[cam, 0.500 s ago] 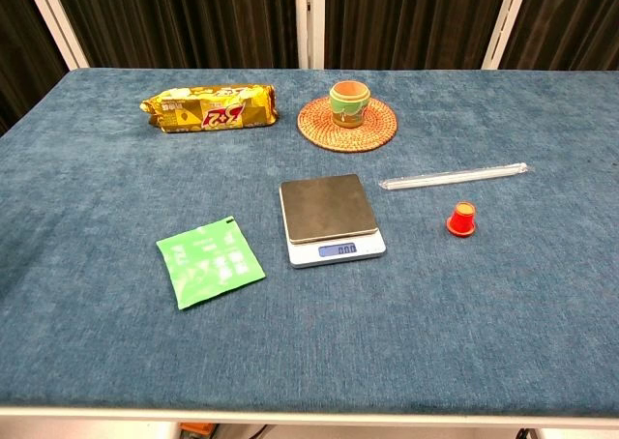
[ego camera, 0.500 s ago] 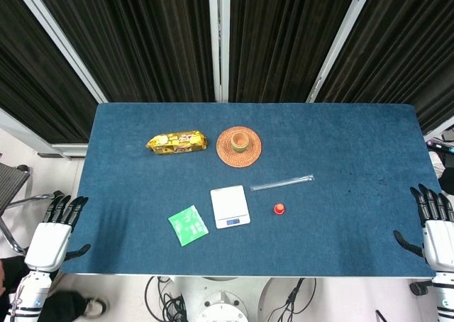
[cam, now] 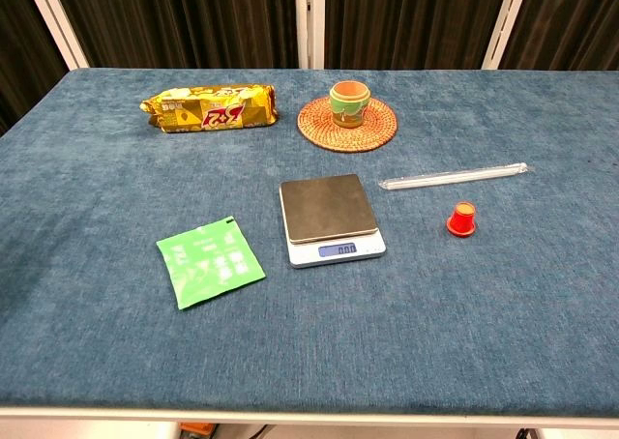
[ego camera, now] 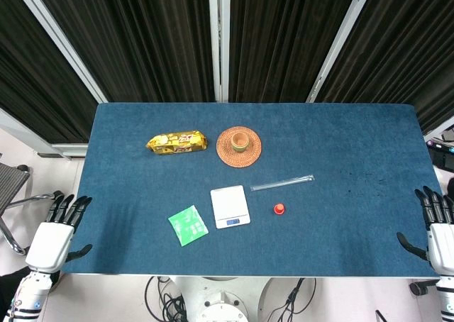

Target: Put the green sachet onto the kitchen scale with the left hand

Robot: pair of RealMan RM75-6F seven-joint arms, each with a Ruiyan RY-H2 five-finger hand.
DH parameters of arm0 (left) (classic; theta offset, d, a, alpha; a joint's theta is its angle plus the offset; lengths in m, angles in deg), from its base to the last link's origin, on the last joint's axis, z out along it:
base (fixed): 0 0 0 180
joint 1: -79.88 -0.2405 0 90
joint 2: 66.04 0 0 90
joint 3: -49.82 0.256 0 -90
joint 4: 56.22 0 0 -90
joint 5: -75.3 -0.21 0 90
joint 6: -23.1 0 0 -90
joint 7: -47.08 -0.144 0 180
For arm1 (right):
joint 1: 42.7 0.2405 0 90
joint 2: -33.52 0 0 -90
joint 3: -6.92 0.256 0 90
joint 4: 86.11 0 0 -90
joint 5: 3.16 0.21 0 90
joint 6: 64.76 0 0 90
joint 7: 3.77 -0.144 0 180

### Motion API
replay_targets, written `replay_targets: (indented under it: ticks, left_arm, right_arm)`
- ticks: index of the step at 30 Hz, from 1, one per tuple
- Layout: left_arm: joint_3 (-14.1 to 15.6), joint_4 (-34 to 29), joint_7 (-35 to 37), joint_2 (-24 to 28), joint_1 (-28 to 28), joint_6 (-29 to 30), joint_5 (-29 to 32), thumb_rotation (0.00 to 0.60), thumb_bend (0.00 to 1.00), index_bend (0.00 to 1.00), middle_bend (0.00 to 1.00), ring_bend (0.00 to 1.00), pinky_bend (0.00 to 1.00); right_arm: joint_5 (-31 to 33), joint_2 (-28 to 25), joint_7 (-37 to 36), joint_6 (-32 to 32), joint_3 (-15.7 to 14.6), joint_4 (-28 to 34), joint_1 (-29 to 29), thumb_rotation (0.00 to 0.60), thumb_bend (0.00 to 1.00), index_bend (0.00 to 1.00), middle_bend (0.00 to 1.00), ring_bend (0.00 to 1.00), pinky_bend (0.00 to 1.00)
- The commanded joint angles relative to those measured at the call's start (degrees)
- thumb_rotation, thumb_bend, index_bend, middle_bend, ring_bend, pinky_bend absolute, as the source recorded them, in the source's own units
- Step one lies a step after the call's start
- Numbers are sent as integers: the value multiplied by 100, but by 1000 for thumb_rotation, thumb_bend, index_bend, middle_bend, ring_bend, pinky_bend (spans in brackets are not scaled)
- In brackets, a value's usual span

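Head view: left hand point(ego camera: 51, 242) and right hand point(ego camera: 441, 231), fingers spread and empty, have stayed at about the same height; green sachet point(cam: 210, 261) remains untouched beside kitchen scale point(cam: 330, 218).

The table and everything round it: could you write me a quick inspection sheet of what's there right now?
Surface: blue cloth table, flat, no spills seen.
Job's things: green sachet lies flat on the cloth, left of the kitchen scale, apart from it; the scale's plate is bare.
Clutter: yellow snack pack; small cup on a woven mat; clear straw; red cap.
Hands: left hand and right hand at the table's side edges, fingers spread, holding nothing.
Cables: some under the table's near edge.
Surroundings: black curtains behind; chair at left.
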Motion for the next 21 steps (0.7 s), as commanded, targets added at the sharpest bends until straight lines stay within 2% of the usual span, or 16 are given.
replay_targets:
  ticks: [1, 7, 16, 21]
  left_arm:
    - [85, 43, -36, 17, 105, -149, -176, 600, 58, 54, 75, 0, 0]
    - [281, 376, 65, -333, 379, -414, -716, 600, 57, 54, 76, 0, 0]
    - [284, 1141, 351, -1307, 915, -847, -1125, 600, 57, 54, 104, 0, 0]
    - [221, 1410, 527, -1714, 1090, -869, -1158, 600, 57, 77, 109, 0, 0]
  right_arm:
    - [31, -21, -41, -5, 19, -14, -13, 600, 125, 0, 0, 0, 0]
    - [84, -77, -54, 28, 87, 18, 18, 600, 125, 0, 0, 0, 0]
    - [105, -210, -161, 103, 136, 133, 66, 600, 124, 0, 0, 0, 0]
    - [90, -307, -190, 92, 135, 187, 56, 600, 125, 0, 0, 0, 0]
